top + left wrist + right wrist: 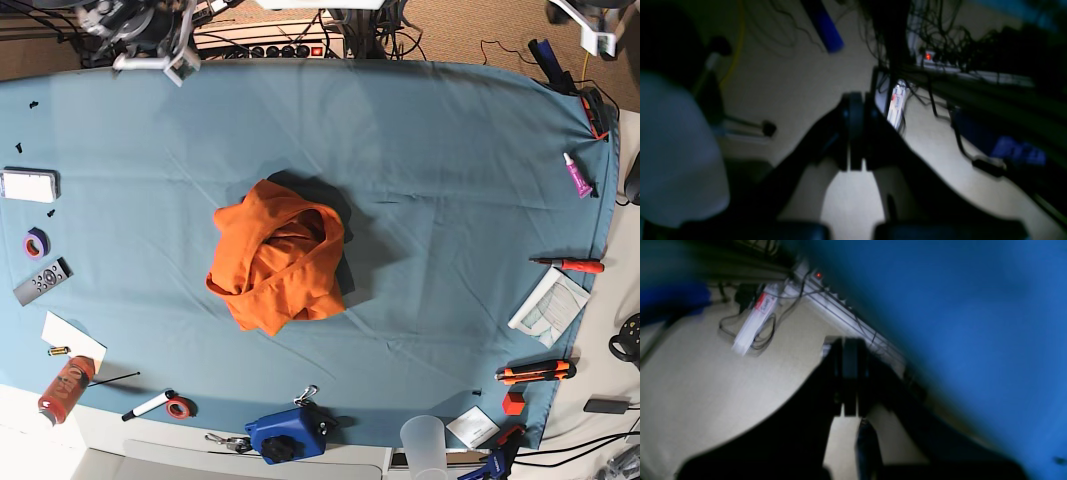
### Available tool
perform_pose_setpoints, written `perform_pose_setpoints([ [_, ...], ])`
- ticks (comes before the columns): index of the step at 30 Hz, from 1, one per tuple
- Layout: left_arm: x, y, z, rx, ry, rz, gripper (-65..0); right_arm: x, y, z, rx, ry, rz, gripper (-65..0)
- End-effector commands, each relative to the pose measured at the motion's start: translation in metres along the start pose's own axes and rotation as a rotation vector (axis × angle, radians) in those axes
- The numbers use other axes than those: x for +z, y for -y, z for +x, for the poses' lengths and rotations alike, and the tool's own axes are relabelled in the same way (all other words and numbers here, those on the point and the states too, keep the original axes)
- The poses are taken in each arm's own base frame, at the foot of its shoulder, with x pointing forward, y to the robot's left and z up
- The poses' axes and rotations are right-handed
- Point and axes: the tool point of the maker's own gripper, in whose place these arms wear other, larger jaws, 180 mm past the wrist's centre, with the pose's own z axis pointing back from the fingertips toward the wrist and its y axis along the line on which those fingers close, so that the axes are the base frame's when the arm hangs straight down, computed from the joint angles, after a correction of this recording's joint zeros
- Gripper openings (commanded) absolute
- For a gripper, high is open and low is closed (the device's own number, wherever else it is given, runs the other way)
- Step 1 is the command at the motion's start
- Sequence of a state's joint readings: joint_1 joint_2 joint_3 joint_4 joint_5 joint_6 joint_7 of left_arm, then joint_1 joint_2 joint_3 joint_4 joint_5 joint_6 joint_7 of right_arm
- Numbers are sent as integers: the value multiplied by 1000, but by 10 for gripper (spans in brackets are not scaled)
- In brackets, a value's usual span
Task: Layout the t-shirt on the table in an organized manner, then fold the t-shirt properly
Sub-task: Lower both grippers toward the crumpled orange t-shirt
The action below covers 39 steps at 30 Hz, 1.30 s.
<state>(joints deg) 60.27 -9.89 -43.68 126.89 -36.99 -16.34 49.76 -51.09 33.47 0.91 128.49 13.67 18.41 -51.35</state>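
The t-shirt (277, 257) is a crumpled bright orange heap near the middle of the table (450, 180), which is draped in blue-teal cloth. Neither gripper is near it. In the left wrist view my left gripper (855, 110) is shut with nothing between its fingers, and it hangs over pale floor and cables. My right gripper (850, 353) is shut and empty too. It is off the table, beside the blue cloth's hanging edge (973, 323). In the base view only parts of the arms show, at the far edge: one at the left (150, 45) and one at the right (590, 25).
Small items ring the table: a white box (28, 185), tape roll (36, 243), remote (42, 282) and orange-red bottle (65, 388) on the left. A blue device (288, 435) and a clear cup (425, 440) are at the front. A screwdriver (570, 265) and a pink tube (578, 175) are on the right.
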Motion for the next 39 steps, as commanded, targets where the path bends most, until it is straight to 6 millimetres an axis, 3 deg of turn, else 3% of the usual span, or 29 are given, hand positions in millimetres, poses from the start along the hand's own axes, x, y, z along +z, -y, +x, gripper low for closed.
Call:
perform_pose_setpoints([
  [1, 7, 2, 15, -24, 48, -2, -650, 9, 6, 15, 18, 54, -21, -650],
  [5, 13, 14, 58, -74, 188, -13, -650, 25, 28, 45, 41, 148, -103, -650],
  [8, 18, 35, 91, -115, 315, -90, -650, 27, 42, 58, 49, 185, -146, -650],
  [12, 28, 72, 122, -228, 475, -263, -650, 29, 54, 73, 56, 229, -181, -650],
  [16, 39, 84, 149, -276, 613, -311, -650, 32, 71, 83, 90, 246, -256, -650],
  [19, 41, 88, 159, -291, 654, -322, -641, 35, 83, 86, 124, 241, -317, -650],
  [20, 41, 90, 161, -292, 662, -326, -576, 35, 85, 87, 132, 245, -327, -624],
  [22, 42, 97, 165, -294, 682, -351, -444, 37, 86, 91, 143, 266, -337, -461],
  [24, 43, 107, 171, -306, 722, -375, -376, 39, 84, 98, 150, 307, -335, -357],
  [27, 36, 123, 177, -372, 747, -370, -373, 43, 89, 115, 138, 376, -347, -354],
  [32, 17, 150, 189, -409, 745, -355, -373, 42, 93, 153, -44, 531, -278, -354],
  [36, 8, 164, 196, -439, 748, -334, -373, 24, 105, 165, -180, 571, -256, -355],
  [39, 10, 176, 199, -452, 763, -362, -373, -2, 107, 171, -257, 567, -213, -354],
])
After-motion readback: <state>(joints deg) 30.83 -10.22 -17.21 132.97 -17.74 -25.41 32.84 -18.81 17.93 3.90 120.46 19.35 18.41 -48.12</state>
